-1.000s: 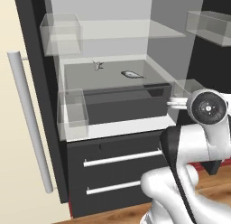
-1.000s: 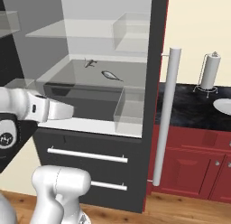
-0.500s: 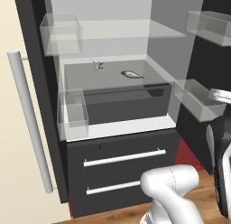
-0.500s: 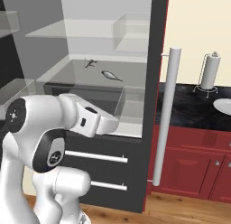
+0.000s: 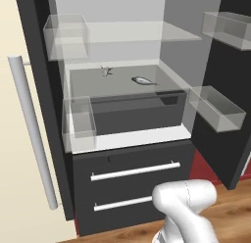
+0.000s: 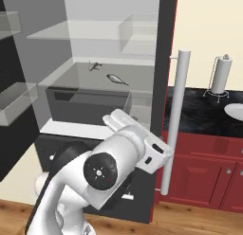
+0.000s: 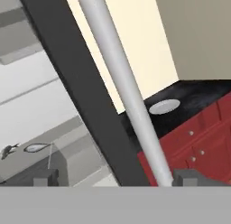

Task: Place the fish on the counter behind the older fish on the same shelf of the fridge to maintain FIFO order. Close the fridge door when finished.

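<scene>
Two dark fingertips of the end effector [image 7: 115, 180] stand wide apart, holding nothing, still short of the long smooth silver bar handle [image 7: 124, 90] of the tall black fridge's door [image 7: 72, 87]. Risk: a glancing push slides off the round bar and the door stays ajar. Further in, on the translucent grey glass shelf [image 5: 122, 85], the smooth silvery older fish [image 5: 143, 81] lies in front; the tiny spiky dark-grey fish [image 5: 105, 70] sits behind it.

Base views flank the open fridge [image 5: 122, 154], hand view near door handle [image 7: 122, 92]
</scene>
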### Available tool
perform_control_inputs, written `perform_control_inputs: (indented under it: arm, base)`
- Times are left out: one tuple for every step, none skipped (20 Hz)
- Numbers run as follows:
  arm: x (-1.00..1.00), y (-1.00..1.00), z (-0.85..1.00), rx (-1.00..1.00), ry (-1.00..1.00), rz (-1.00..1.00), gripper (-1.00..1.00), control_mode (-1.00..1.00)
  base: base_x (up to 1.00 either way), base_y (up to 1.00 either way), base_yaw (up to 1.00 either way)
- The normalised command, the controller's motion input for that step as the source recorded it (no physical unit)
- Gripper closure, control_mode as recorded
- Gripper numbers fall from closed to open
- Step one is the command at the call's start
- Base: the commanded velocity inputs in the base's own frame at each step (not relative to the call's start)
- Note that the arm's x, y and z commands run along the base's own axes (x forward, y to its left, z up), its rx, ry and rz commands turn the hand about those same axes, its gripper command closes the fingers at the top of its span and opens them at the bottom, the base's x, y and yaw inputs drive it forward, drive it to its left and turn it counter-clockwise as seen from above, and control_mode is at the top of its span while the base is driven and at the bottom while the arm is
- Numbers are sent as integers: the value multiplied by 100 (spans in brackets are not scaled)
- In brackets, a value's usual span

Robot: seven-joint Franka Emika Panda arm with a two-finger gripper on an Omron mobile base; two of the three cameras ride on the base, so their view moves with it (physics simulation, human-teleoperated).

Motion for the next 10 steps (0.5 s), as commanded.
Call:
perform_control_inputs:
  arm:
    - [11, -79, -21, 15, -5, 12, -100, -100]
    - [24, -79, -19, 16, -3, 14, -100, -100]
    - [32, -71, -21, 16, -4, 12, -100, -100]
    - [34, -69, -21, 16, -6, 13, -100, -100]
    - [36, -64, -20, 16, -7, 15, -100, -100]
    - [19, -74, -8, 16, -14, 18, -100, -100]
    - [9, -77, 0, 17, -18, 20, -100, -100]
    - [0, -73, 0, 15, -23, 19, -100, -100]
    - [0, -67, 0, 14, -22, 16, -100, -100]
    - [0, -59, 0, 14, -17, 15, -100, -100]
  base:
    - [0, 0, 0]
    - [0, 0, 0]
    - [0, 0, 0]
    - [0, 0, 0]
    - [0, 0, 0]
    - [0, 0, 0]
    - [0, 0, 0]
    - [0, 0, 0]
    - [0, 0, 0]
    - [0, 0, 0]
